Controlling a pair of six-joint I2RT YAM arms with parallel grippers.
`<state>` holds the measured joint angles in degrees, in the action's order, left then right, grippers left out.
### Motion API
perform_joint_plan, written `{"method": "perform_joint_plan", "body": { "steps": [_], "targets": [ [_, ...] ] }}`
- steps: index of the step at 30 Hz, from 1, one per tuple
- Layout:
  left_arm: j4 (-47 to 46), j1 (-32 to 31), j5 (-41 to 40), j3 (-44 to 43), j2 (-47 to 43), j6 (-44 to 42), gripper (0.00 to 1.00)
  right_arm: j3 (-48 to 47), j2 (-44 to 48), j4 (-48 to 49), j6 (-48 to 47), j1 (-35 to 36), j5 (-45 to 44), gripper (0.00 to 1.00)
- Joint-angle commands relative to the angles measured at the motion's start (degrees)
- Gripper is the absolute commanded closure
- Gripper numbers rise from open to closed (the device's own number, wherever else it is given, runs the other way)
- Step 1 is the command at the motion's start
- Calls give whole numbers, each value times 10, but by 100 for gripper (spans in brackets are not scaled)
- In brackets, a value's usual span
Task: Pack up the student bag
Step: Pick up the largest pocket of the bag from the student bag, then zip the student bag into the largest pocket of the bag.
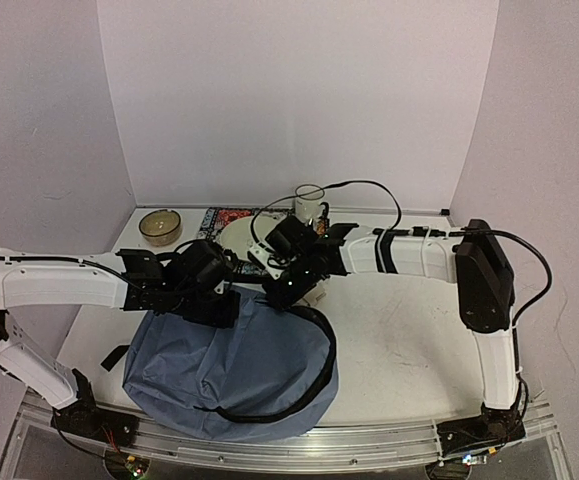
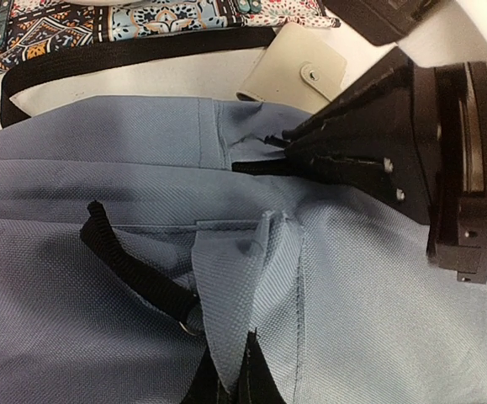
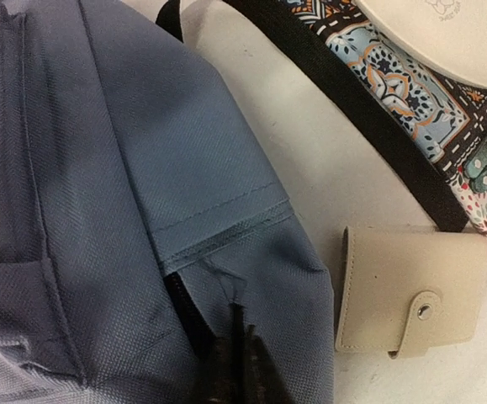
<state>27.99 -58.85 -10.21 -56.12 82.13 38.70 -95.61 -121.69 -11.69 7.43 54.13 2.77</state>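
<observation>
The student bag (image 1: 231,372), soft slate-blue fabric with black straps, lies at the near middle of the table. My left gripper (image 1: 221,298) rests on its upper left edge, and in the left wrist view it (image 2: 247,353) is shut on a raised fold of the blue fabric. My right gripper (image 1: 284,290) reaches in from the right to the bag's top edge. In the right wrist view that gripper (image 3: 237,337) is shut on a small pinch of fabric beside the dark zipper slit (image 3: 184,307). The left wrist view shows its black fingers (image 2: 327,147) from the side.
A beige snap wallet (image 3: 411,290) lies on the table just past the bag's top, beside a black strap (image 3: 352,109). Behind it are a patterned cloth (image 1: 224,218), a white plate (image 1: 244,238), a mug (image 1: 309,203) and a small bowl (image 1: 159,226).
</observation>
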Motion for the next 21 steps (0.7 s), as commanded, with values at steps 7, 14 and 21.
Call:
{"method": "perform_joint_plan", "body": {
  "steps": [7,14,21],
  "targets": [
    [-5,-2,-44,-19,3,-10,100,20,72,-48,-2,-4,-27,100],
    [23,38,-70,-26,35,-3,100,100,170,-45,10,-4,-37,100],
    [31,63,-83,-55,92,3,100,215,272,0,39,-3,5,100]
  ]
}}
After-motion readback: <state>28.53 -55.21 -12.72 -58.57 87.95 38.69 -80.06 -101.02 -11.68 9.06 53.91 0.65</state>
